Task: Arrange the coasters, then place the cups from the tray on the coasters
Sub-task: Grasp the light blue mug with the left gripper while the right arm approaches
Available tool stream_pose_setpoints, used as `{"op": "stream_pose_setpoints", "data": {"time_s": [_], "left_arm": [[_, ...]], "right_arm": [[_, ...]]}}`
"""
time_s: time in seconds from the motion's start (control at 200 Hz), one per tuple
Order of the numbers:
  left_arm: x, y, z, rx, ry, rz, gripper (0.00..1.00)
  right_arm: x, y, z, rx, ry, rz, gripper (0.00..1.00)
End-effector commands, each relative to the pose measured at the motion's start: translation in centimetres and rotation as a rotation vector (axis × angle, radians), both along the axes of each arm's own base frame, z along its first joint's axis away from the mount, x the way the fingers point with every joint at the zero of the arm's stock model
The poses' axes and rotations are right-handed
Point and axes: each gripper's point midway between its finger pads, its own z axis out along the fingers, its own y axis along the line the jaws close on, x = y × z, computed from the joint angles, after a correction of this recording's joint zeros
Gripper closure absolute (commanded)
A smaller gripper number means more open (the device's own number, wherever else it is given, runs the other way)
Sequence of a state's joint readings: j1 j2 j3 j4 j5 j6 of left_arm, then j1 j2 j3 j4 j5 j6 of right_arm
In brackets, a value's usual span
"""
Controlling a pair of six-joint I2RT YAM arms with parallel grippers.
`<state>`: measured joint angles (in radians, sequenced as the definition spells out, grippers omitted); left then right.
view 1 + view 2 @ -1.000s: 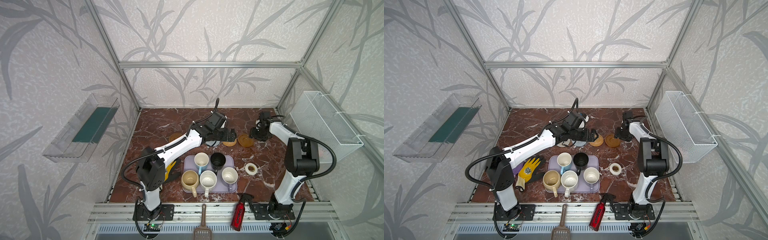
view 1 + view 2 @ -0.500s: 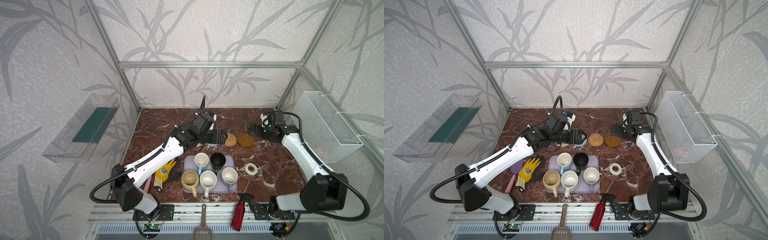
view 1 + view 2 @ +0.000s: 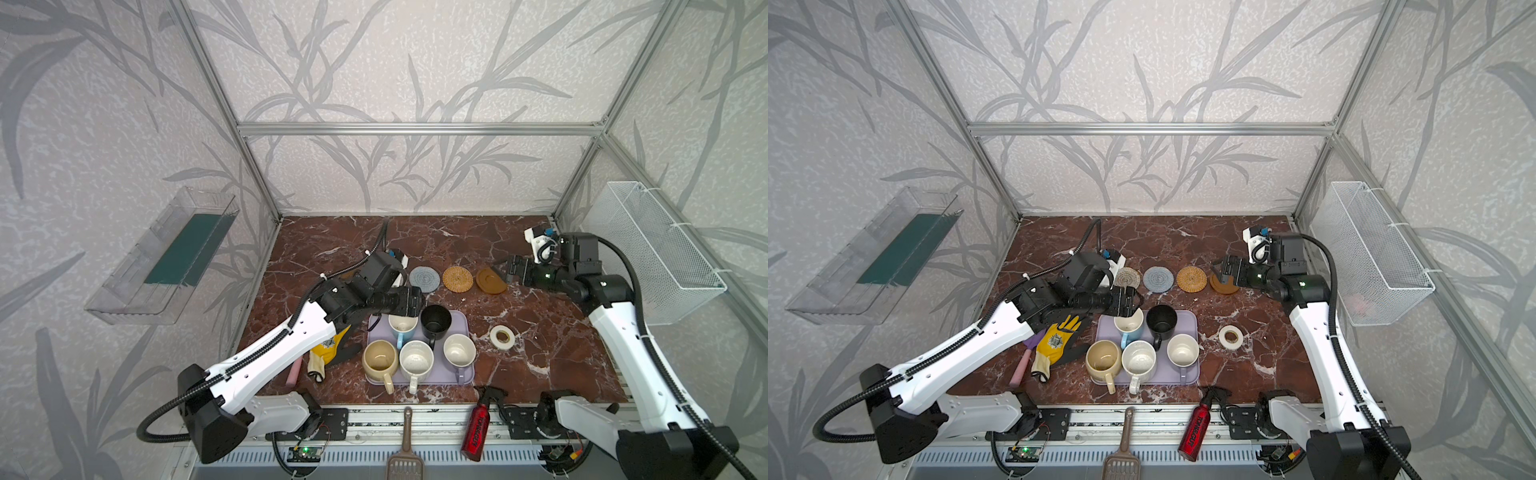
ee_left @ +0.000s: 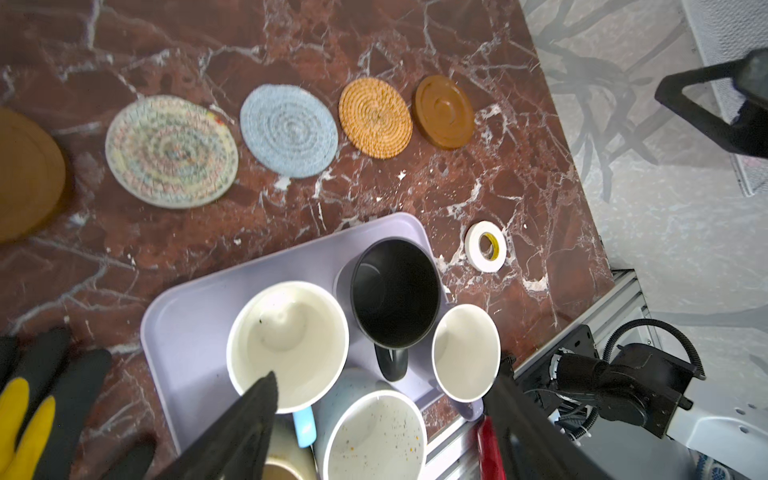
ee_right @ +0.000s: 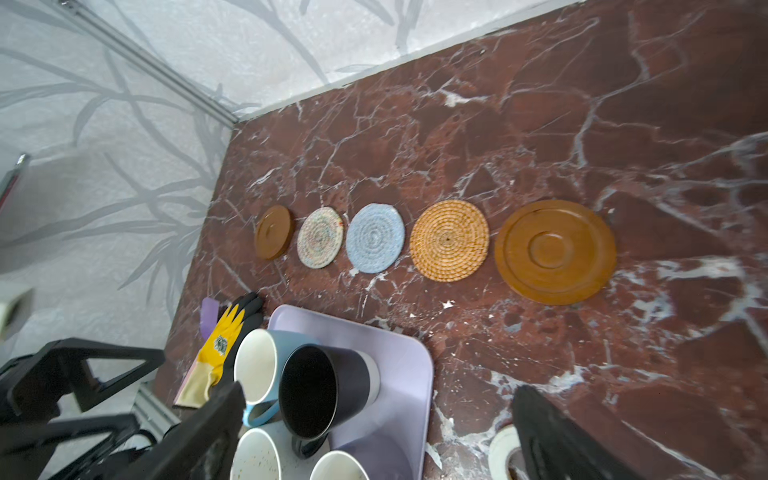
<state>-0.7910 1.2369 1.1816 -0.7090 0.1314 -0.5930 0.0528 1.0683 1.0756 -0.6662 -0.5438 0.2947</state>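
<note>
You have five coasters (image 5: 375,237) rowed far, all cups (image 4: 395,291) on the tray (image 4: 195,303), left tool (image 4: 382,380) and right tool (image 5: 380,388) agape, empty.

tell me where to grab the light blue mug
Probably grip the light blue mug by its rim from above, one jaw inside: it stands upright, mouth open. Use the side toward the bare tray corner; the black mug and its own handle crowd the rest.

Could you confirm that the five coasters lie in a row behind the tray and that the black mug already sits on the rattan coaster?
Not quite: the black mug stands on the tray, and the rattan coaster is bare, as both top views show. The rest is right.
</note>
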Motion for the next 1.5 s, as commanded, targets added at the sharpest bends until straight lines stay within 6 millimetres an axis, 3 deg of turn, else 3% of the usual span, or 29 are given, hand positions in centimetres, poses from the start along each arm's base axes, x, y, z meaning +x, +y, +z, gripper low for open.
{"op": "stream_pose_setpoints", "data": {"time_s": [0.0, 0.16, 0.35, 0.555, 0.83, 0.915, 1.045, 1.495], "left_arm": [[-1.3, 1.3, -1.7, 0.037, 0.061, 0.021, 0.28], [-2.0, 2.2, -4.1, 0.103, 0.125, 0.055, 0.37], [-3.2, 3.0, -6.5, 0.189, 0.196, 0.077, 0.43], [-3.9, 3.4, -7.8, 0.216, 0.222, 0.097, 0.52], [-4.5, 3.0, -9.2, 0.254, 0.232, 0.09, 0.56], [-4.1, 2.9, -9.4, 0.268, 0.216, 0.105, 0.72], [-3.8, 2.1, -10.0, 0.262, 0.222, 0.099, 0.72], [-3.7, 2.1, -11.9, 0.348, 0.235, 0.117, 0.73]], "right_arm": [[-0.7, 1.3, 2.2, 0.096, -0.107, 0.087, 0.01], [-0.6, 2.0, 1.1, 0.123, -0.002, 0.114, 0.0], [-1.8, 3.4, -1.0, -0.029, 0.029, 0.151, 0.01], [-3.8, 5.9, -2.3, -0.174, -0.012, 0.235, 0.02], [-4.9, 7.9, -4.6, -0.128, 0.006, 0.276, 0.02], [-5.0, 8.3, -5.0, -0.141, 0.009, 0.285, 0.02], [-4.9, 8.5, -5.4, -0.148, 0.003, 0.28, 0.02], [-5.4, 9.3, -5.6, -0.117, 0.012, 0.309, 0.03]]}}
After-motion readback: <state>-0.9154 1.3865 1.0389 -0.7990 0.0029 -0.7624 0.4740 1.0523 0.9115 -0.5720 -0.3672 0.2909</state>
